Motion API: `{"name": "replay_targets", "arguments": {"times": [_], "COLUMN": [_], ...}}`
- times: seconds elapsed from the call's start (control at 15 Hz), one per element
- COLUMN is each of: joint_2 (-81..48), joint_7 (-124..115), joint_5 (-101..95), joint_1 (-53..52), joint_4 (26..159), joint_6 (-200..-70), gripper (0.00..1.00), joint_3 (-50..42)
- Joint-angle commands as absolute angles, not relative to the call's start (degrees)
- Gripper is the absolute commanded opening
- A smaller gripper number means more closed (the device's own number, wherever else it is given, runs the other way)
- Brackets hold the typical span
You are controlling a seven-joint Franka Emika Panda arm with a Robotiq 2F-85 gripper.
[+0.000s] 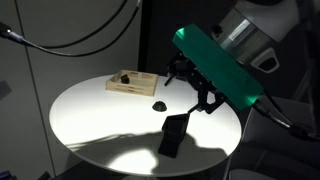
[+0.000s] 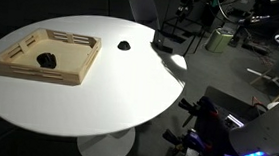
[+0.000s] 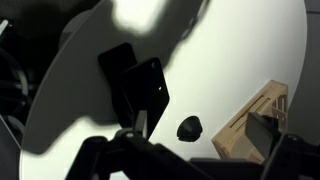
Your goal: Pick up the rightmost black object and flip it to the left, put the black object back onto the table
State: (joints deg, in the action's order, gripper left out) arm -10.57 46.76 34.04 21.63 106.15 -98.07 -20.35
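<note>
The rightmost black object, a bent black stand (image 1: 174,135), lies on the round white table (image 1: 100,115) near its front right edge. In the wrist view the stand shows its two plates side by side. I can make it out in the exterior view that shows the tray at the left. My gripper (image 1: 196,88), under a green housing, hangs above the table behind the stand, apart from it. Its fingers are spread and hold nothing. In the wrist view the dark fingers (image 3: 195,160) frame the bottom edge.
A small black dome (image 1: 158,104) (image 2: 124,45) (image 3: 188,128) sits mid-table. A wooden tray (image 1: 130,84) (image 2: 42,70) (image 3: 250,130) holds a tiny black piece (image 2: 47,58). Chairs and clutter stand behind the table (image 2: 198,33).
</note>
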Motion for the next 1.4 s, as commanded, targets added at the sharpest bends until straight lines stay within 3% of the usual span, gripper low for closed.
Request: {"name": "replay_targets", "arguments": {"times": [0.0, 1.33], "joint_2": [-13.60, -24.40], "joint_7": [48.47, 48.76], "joint_5": [36.05, 36.02], "joint_1": [24.05, 28.96], "joint_4": [103.21, 96.20], "joint_6": [-96.44, -95.74], "gripper": [1.00, 1.00], "joint_3": [-19.12, -14.20]}}
